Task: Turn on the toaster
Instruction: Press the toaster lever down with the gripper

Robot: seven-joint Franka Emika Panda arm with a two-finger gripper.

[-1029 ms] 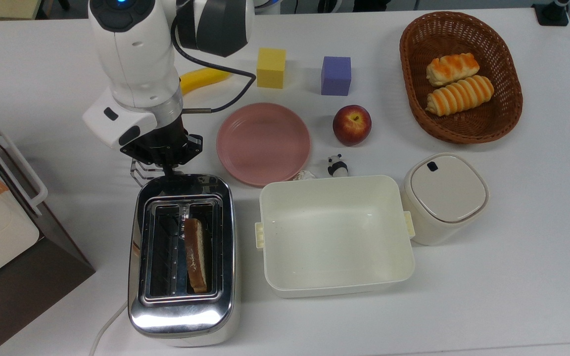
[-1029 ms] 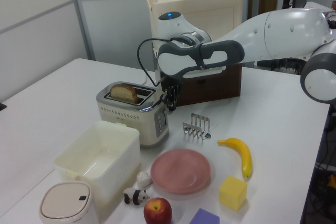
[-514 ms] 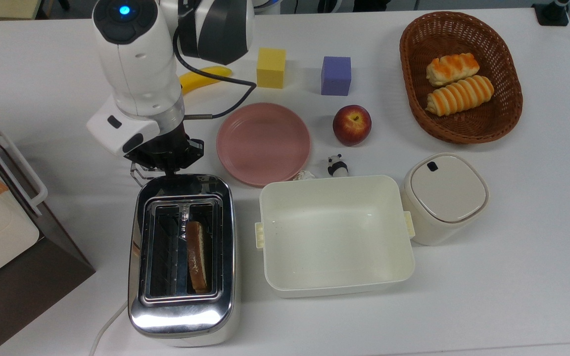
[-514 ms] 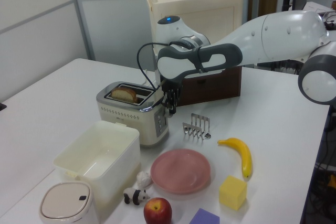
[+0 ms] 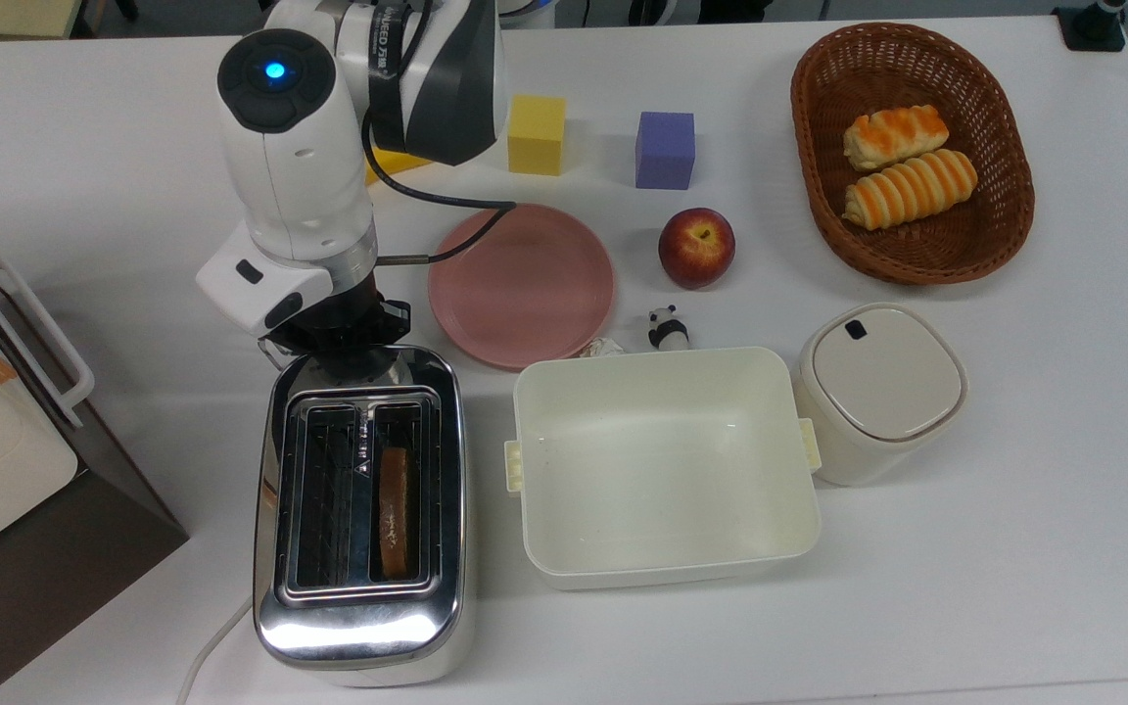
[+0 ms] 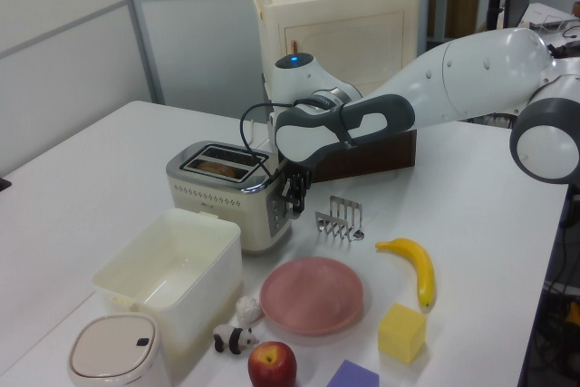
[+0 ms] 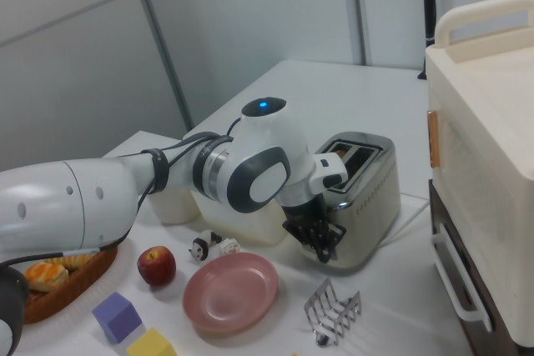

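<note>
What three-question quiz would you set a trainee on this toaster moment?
1. True or false: a bread slice sits in one slot of the toaster.
2. Where is the gripper? A) at the toaster's end nearest the toast rack; B) above the cream tub; C) over the apple.
3. Fill in: the wicker basket holds ___ bread rolls.
Key: 1 true; 2 A; 3 two.
</note>
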